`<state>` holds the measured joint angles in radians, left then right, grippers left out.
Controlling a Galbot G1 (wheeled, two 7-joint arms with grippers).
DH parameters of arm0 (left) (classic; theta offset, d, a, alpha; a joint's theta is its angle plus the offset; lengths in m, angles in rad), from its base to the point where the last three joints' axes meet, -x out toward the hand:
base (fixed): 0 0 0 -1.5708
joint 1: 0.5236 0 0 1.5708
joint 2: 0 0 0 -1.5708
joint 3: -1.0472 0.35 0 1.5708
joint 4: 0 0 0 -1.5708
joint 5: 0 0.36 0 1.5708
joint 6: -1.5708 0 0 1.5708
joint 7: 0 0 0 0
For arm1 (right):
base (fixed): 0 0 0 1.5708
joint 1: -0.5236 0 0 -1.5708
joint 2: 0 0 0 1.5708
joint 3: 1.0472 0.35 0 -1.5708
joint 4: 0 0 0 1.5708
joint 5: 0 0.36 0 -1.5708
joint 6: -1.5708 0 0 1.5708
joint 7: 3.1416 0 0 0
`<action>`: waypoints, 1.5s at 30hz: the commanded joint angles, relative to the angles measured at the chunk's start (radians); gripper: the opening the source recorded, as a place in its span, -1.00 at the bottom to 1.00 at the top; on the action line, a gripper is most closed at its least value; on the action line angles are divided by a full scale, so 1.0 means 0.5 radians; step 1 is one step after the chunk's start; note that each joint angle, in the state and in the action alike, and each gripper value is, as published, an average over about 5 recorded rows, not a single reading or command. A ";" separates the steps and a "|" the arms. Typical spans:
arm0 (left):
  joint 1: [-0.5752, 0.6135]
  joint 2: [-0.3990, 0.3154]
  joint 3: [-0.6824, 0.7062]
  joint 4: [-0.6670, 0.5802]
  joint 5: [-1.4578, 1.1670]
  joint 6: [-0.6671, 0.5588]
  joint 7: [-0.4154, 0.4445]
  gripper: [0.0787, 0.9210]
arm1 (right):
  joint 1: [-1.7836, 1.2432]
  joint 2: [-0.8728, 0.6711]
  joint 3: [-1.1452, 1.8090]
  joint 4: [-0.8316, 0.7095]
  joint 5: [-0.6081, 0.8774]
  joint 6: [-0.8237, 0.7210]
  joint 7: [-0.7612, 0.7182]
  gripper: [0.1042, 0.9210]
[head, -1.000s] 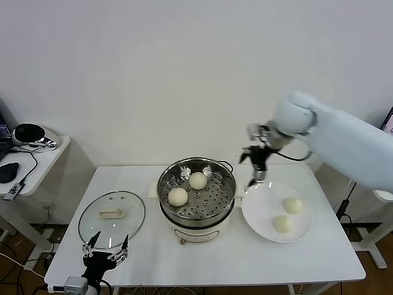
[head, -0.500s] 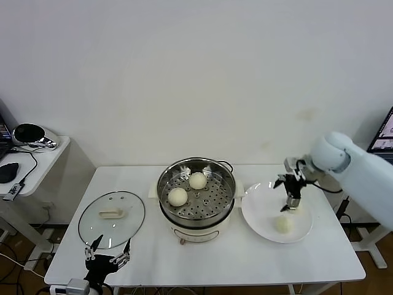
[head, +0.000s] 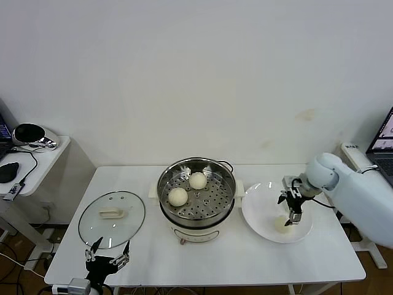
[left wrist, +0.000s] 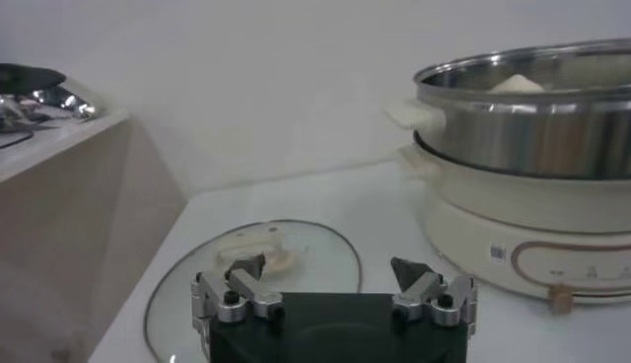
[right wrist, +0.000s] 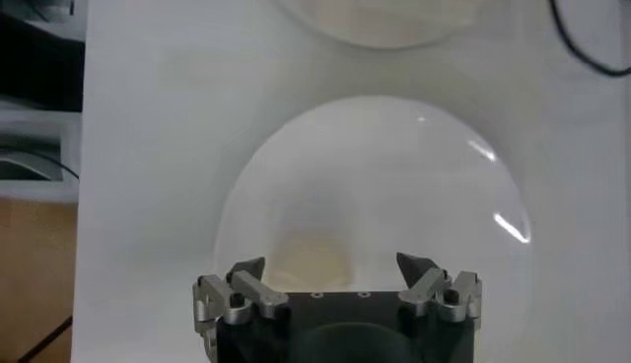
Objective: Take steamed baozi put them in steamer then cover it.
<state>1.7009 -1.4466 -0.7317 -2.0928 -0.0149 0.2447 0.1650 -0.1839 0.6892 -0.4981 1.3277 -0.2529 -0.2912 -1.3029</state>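
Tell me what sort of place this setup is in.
Probably a lab or office test area rather than a home kitchen. A plain white table against a bare wall holds only the steamer, its glass lid and a white plate, with a side desk of computer gear beside it.

We see the steamer (head: 196, 195) mid-frame with two baozi (head: 187, 188) inside, lid (head: 112, 218) lower left, plate (head: 261, 216) right.

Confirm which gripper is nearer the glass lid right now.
Left. The left gripper hangs open just beyond the glass lid's near rim; the right gripper is over the plate, past the steamer.
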 commanded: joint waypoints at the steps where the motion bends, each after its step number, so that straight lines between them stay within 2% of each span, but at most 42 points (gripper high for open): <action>1: -0.003 -0.003 0.002 0.024 0.002 0.000 0.001 0.77 | -0.076 0.053 0.034 -0.084 -0.085 0.018 0.008 0.76; 10: -0.008 -0.003 0.001 0.065 0.045 -0.020 -0.007 0.77 | -0.072 0.087 0.021 -0.173 -0.118 0.032 0.050 0.76; 39: -0.003 -0.010 0.013 0.090 0.054 -0.032 -0.012 0.77 | -0.099 0.121 -0.009 -0.196 -0.201 0.033 0.072 0.76; 42: -0.004 -0.013 0.013 0.088 0.054 -0.032 -0.012 0.77 | -0.099 0.115 -0.008 -0.192 -0.197 0.031 0.072 0.67; 45: -0.004 -0.015 0.015 0.087 0.055 -0.032 -0.012 0.77 | -0.098 0.105 -0.007 -0.185 -0.193 0.026 0.070 0.50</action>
<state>1.6984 -1.4545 -0.7244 -2.0495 0.0112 0.2288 0.1594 -0.2328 0.7383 -0.5007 1.2374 -0.3472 -0.2771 -1.2706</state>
